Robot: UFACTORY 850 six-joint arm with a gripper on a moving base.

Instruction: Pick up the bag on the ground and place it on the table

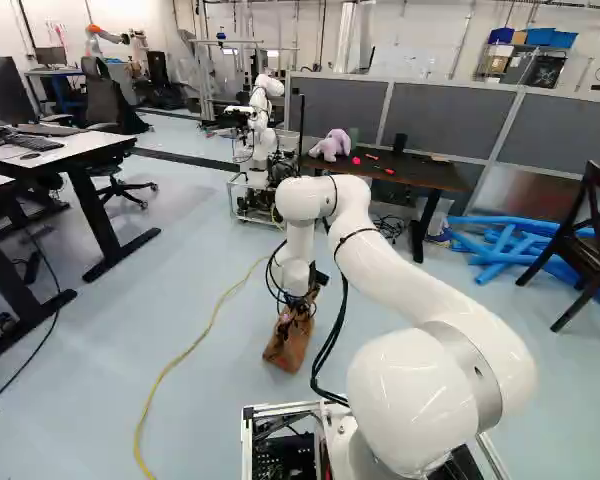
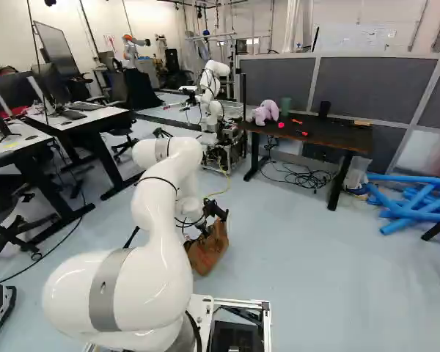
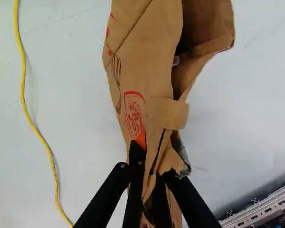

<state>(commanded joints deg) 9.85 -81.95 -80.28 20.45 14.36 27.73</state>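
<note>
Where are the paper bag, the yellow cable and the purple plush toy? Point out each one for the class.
Paper bag (image 3: 147, 57): wrist view, on its broad brown side.
Yellow cable (image 3: 23, 71): wrist view, on a stretch along the floor.
Purple plush toy (image 2: 264, 112): right base view, on its middle.

Floor (image 1: 100, 400), yellow cable (image 3: 23, 90), dark table (image 2: 339, 136), purple plush (image 2: 267, 111)

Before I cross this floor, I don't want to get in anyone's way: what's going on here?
The white robot arm is reaching down ahead of its base, with its gripper closed on the bunched paper of a brown paper bag. The bag is low down, at or close to the floor; I can't tell whether its bottom touches. It is not on the dark table farther ahead, where a purple plush toy sits.
</note>
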